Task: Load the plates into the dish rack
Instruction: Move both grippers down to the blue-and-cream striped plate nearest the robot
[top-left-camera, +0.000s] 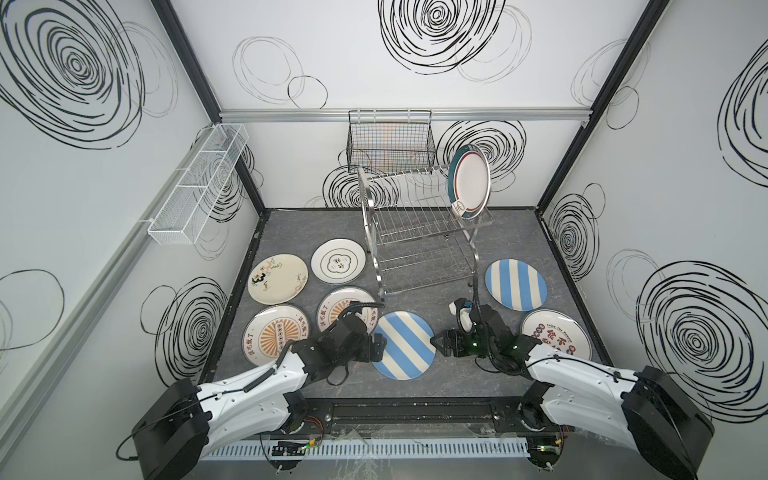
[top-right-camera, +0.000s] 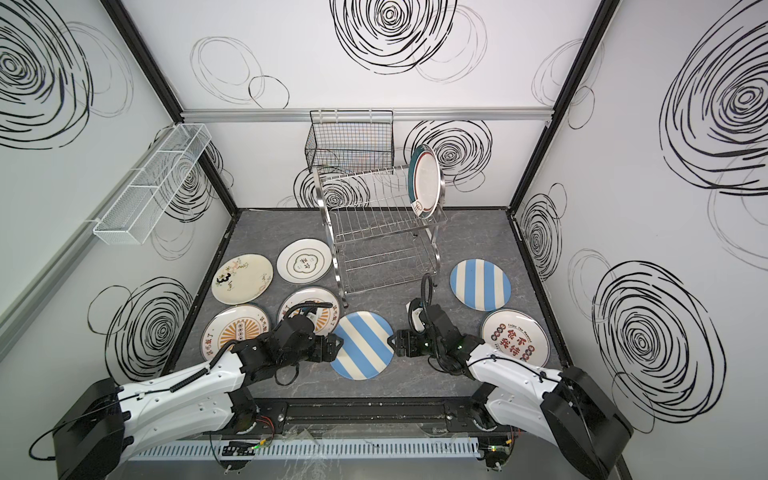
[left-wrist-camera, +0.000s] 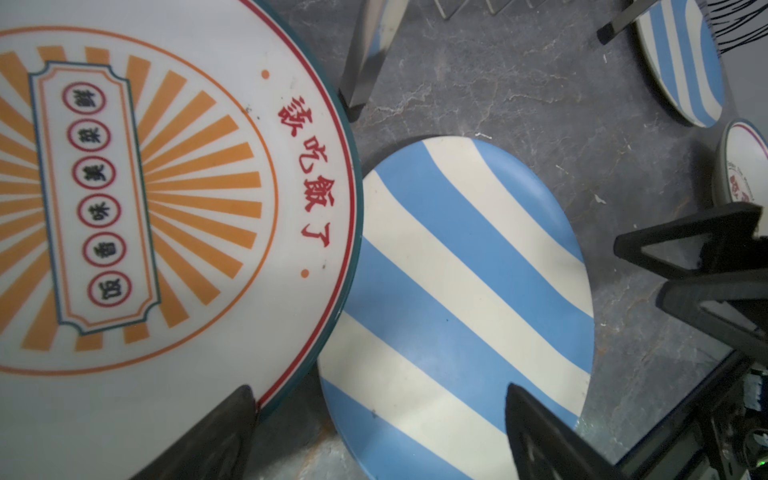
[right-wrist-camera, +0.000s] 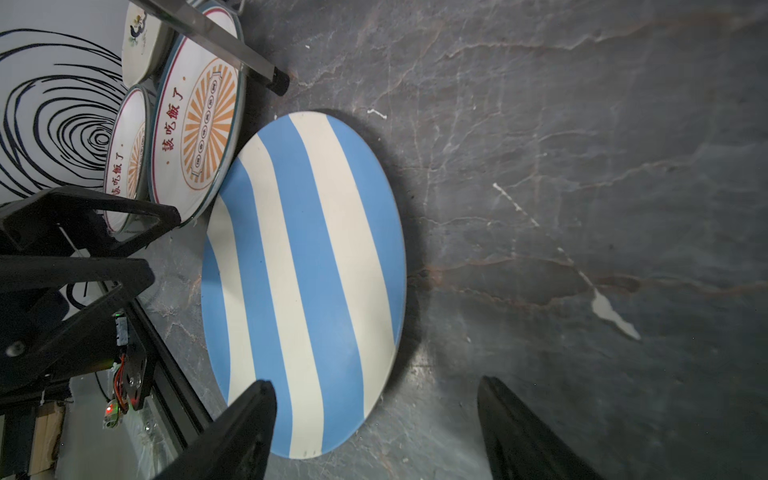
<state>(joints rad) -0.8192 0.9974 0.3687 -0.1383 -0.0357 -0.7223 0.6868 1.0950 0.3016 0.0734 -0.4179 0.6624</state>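
Where the plates lay: one green-rimmed plate (top-left-camera: 468, 183) stood upright at the right end of the dish rack (top-left-camera: 409, 220), in its top tier; seven more lay flat on the table (top-left-camera: 449, 386).
Near striped plate (top-left-camera: 403, 345): flat, just in front of the rack's near leg. Its rim met that of a sunburst plate (top-left-camera: 330, 311); whether they touched or overlapped could not be told.
Left gripper (top-left-camera: 381, 347): jaws apart and empty, at the striped plate's left edge. In the left wrist view one finger hung over the sunburst rim, the other over the stripes.
Right gripper (top-left-camera: 435, 341): jaws apart and empty, at the plate's right edge, with one finger over the rim and the other over bare table.
Step, as judged: working an edge grip onto the striped plate; most of the loading was not yet done.
Risk, slip: the plate sat low with a shallow, glossy rim, so a finger could have ridden over it or lost it once the plate tilted.
Risk, shove: a sideways push from the right would have driven it into the sunburst plate.
Risk, clash: the two grippers faced each other across one plate and could have met.
Risk, snag: the left finger over the sunburst rim might have caught the wrong plate.
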